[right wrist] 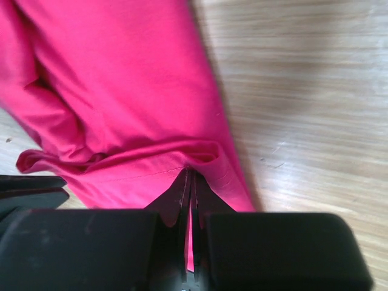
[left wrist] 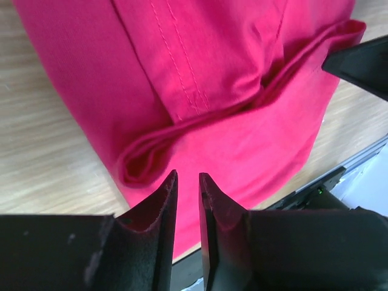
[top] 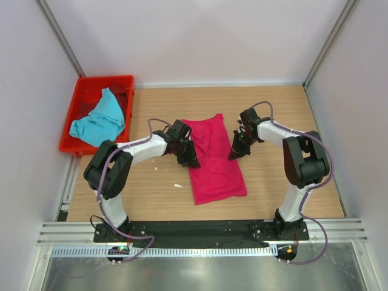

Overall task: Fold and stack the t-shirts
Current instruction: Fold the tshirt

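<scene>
The magenta-pink t-shirt (top: 213, 162) lies on the wooden table, folded into a long strip. My left gripper (top: 187, 155) is at its left edge, and in the left wrist view (left wrist: 187, 176) its jaws stand a narrow gap apart with nothing between them, just above a rolled fold of the shirt (left wrist: 200, 91). My right gripper (top: 237, 149) is at the shirt's right edge. In the right wrist view (right wrist: 190, 173) it is shut on the hem of the shirt (right wrist: 121, 79). The turquoise-blue t-shirt (top: 98, 121) lies crumpled in the crate.
The red plastic crate (top: 124, 82) stands at the table's back left corner. A small white scrap (top: 178, 185) lies left of the pink shirt. White walls enclose the table (top: 285, 109) on three sides. The black base rail (top: 200, 229) runs along the front edge.
</scene>
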Motion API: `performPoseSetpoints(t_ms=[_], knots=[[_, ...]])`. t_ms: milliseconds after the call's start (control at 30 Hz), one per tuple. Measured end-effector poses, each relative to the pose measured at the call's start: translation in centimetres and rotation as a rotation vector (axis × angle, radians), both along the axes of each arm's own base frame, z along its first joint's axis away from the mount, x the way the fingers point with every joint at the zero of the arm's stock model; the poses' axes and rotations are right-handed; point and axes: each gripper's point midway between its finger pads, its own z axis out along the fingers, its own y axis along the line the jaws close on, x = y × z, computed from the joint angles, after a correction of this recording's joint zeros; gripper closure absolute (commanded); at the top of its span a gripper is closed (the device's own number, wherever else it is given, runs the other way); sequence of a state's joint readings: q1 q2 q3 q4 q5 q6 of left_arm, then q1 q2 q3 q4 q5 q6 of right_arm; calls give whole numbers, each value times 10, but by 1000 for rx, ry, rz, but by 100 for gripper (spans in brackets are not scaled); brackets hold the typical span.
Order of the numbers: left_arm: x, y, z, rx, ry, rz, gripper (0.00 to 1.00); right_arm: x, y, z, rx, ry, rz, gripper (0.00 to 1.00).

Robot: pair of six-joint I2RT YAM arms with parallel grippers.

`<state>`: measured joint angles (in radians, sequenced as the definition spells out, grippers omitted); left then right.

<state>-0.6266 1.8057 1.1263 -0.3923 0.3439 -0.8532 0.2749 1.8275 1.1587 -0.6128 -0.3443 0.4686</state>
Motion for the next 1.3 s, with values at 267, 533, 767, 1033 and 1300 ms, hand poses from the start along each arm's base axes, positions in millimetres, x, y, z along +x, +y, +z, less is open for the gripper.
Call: performPoseSetpoints(t_ms=[267,533,767,1033,1300], knots=[[15,17,-15,28,15,35,81,6,-9,-12,35,35,-32,94],[36,30,-26,21,31,44,82,9,1,-14,117,60,-24,93],[58,45,-22,53,-15,40,63,14,9,-12,162,62,-15,84],[35,59,21,54,-79,41,43,14,-7,9,52,10,-5,33],[-36,73,56,-30,-101,85,51,-45,-33,43,3,-54,-34,25]])
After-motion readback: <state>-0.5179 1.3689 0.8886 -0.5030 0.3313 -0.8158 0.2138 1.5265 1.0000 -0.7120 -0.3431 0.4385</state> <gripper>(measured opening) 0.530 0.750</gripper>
